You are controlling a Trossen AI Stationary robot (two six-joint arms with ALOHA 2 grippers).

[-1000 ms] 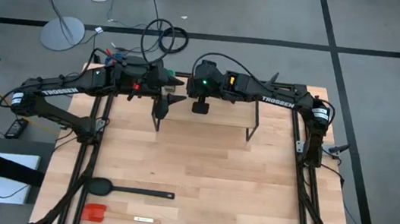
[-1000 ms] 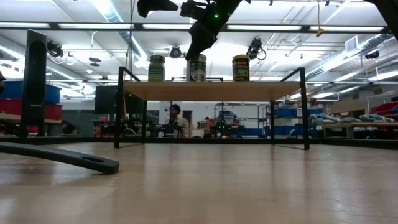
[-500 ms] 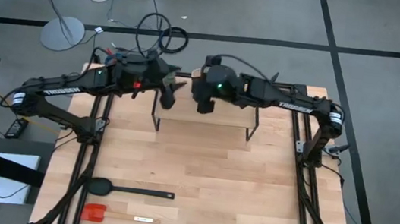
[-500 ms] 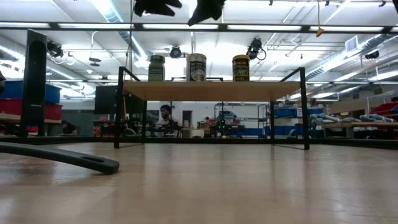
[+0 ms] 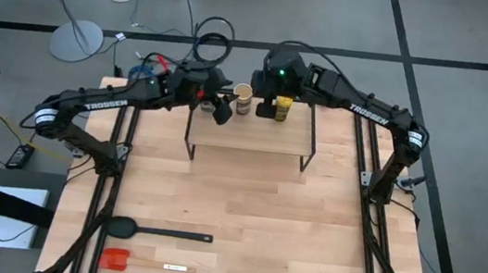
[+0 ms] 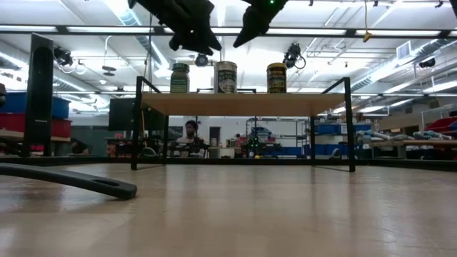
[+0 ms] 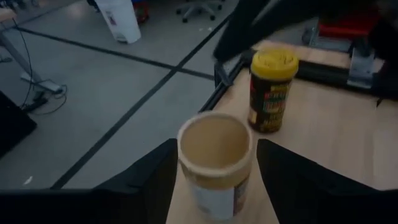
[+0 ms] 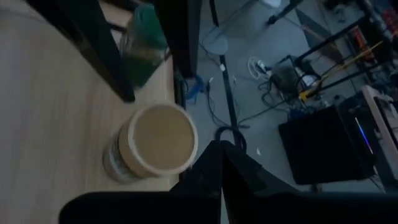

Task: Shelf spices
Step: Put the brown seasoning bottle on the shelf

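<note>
Three spice jars stand upright in a row on the shelf [image 6: 243,103]: the green-lidded jar [image 6: 180,77], the tan-topped jar [image 6: 226,76] and the yellow-lidded jar [image 6: 276,77]. In the high view the tan-topped jar [image 5: 242,97] and yellow-lidded jar [image 5: 283,107] show near the shelf's [image 5: 248,139] far edge, while my left arm hides the green one. My left gripper [image 7: 216,148] is open and hovers above the tan-topped jar [image 7: 216,163], a finger on each side in its wrist view, touching nothing. My right gripper [image 8: 219,163] is shut, above and beside the tan-topped jar [image 8: 155,148].
A black spoon [image 5: 158,231] and a red spatula [image 5: 117,259] lie near the table's near left corner. The spoon's handle [image 6: 71,182] crosses the low view. Bare tabletop lies in front of the shelf. The room beyond holds benches and a person.
My right gripper has risen from the tan-topped jar's top and drawn back toward the table's far edge. My left gripper has moved right, toward the tan-topped jar, and come lower over it. The three jars have stayed in place on the shelf.
</note>
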